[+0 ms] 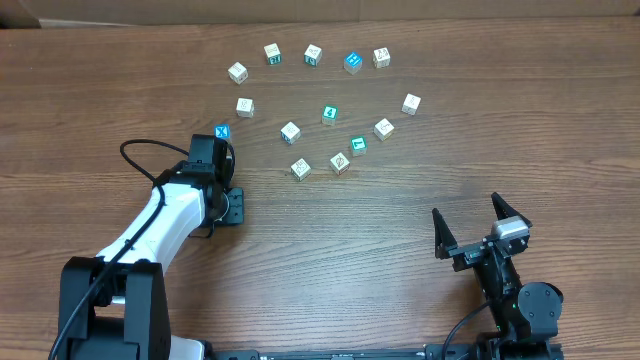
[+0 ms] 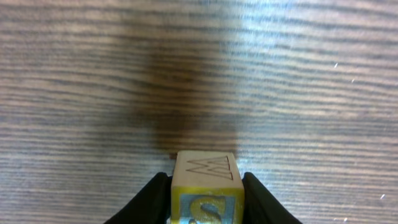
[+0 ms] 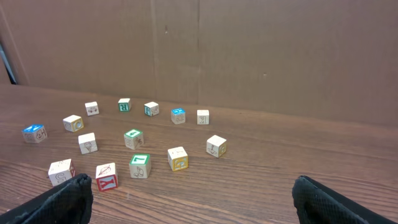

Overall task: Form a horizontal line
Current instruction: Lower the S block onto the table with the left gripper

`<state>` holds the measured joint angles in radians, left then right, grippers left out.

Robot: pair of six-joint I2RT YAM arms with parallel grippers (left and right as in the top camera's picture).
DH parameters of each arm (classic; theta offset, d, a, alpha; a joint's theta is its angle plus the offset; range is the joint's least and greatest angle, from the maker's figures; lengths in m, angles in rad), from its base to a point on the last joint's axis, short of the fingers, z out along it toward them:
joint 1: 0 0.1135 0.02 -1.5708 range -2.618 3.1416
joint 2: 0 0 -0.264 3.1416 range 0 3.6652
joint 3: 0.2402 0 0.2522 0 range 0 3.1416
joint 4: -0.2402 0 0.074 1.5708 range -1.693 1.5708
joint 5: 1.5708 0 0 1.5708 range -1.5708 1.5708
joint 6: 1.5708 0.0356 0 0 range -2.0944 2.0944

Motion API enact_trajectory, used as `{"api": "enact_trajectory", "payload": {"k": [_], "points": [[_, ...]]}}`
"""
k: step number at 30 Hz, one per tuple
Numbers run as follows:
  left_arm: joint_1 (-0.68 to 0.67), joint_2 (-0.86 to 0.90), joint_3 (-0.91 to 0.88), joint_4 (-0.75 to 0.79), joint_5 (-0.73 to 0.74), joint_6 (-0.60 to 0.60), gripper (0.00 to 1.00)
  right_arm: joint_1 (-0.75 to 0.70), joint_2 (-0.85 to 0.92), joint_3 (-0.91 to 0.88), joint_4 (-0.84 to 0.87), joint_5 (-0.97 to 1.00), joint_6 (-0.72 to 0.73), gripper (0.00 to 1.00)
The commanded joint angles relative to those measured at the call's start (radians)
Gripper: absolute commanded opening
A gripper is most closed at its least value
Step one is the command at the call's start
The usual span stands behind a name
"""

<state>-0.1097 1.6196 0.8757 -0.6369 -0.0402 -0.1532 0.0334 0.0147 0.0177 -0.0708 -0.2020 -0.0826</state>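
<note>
My left gripper (image 1: 222, 143) is shut on a small cube (image 2: 206, 186), a black finger pressed to each side. That cube shows a pale face with a line-drawn "M" and a yellow-framed blue "S" face; from overhead it is hidden under the gripper. To its right lie a white cube (image 1: 300, 169), a white cube with a dark drawing (image 1: 340, 163), a green cube with a white "L" (image 1: 357, 145) and a pale yellow-faced cube (image 1: 384, 127), running diagonally up to the right. My right gripper (image 1: 467, 210) stands open near the front right, nothing between its fingers.
Several more cubes form an arc across the far table, among them a blue one (image 1: 352, 62) and a teal-green one (image 1: 329, 114). In the right wrist view a brown cardboard wall (image 3: 249, 56) stands behind the cubes.
</note>
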Motion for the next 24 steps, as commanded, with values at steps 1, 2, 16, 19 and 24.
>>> {"api": "enact_trajectory", "payload": {"k": [1, 2, 16, 19, 24], "points": [[-0.002, -0.004, -0.005, 0.009, 0.008, 0.011, 0.29, -0.002, -0.012, -0.010, 0.005, 0.010, 0.003, 1.00], [-0.002, -0.004, -0.005, 0.009, 0.008, 0.011, 0.29, -0.002, -0.012, -0.010, 0.005, 0.010, 0.003, 1.00], [-0.002, -0.004, -0.005, 0.006, 0.008, 0.011, 0.53, -0.002, -0.012, -0.010, 0.005, 0.010, 0.003, 1.00], [-0.001, -0.005, 0.012, 0.005, 0.002, 0.011, 0.59, -0.002, -0.012, -0.010, 0.005, 0.010, 0.003, 1.00], [-0.001, -0.005, 0.142, -0.024, -0.042, 0.011, 0.58, -0.002, -0.012, -0.010, 0.005, 0.010, 0.003, 1.00]]}}
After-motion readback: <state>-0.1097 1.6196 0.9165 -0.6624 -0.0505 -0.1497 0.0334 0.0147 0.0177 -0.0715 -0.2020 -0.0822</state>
